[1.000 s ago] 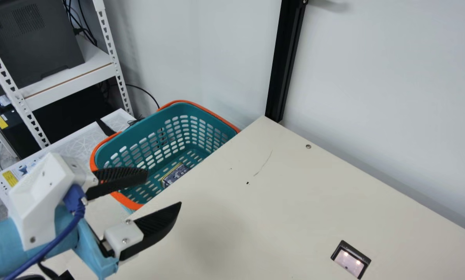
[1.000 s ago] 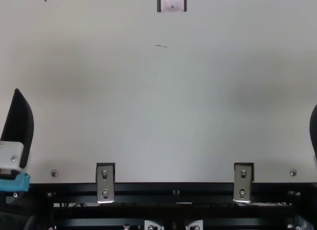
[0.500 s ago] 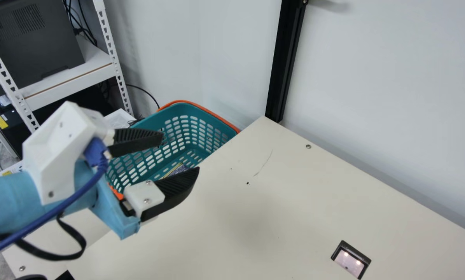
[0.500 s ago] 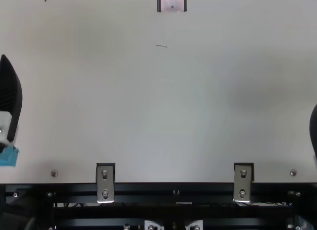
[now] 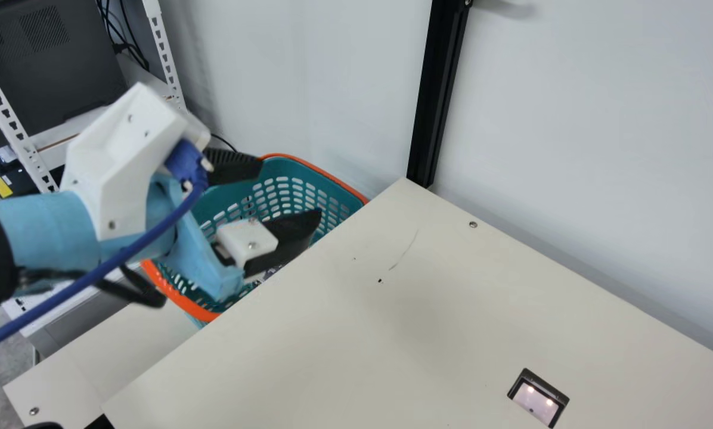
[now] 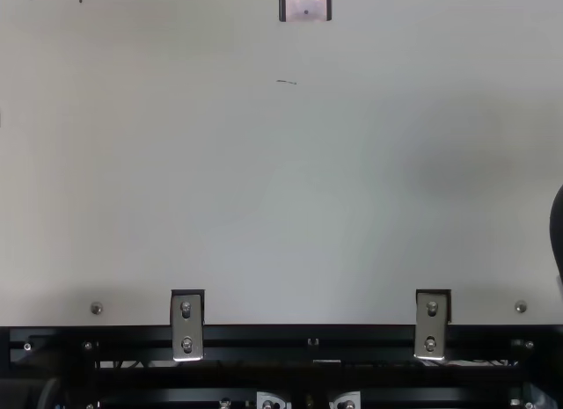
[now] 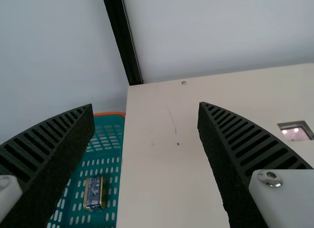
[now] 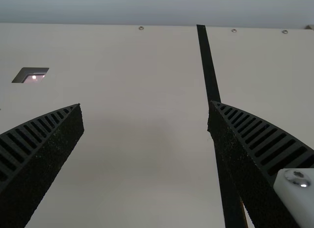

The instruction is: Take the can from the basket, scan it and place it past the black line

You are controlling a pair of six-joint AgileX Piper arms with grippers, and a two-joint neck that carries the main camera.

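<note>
Left pincer (image 5: pixel 291 187) moved farther forward, can (image 7: pixel 94 192) apart, in basket (image 5: pixel 200 311)

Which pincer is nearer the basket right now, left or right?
The left pincer: in the main view its fingers show against the teal basket, while the right pincer is over the table near the black line.

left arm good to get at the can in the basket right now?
Probably yes. The left tool is open and empty by the basket, and nothing covers the can in the left wrist view. The table lies close beside it, so that side looks tight.
</note>
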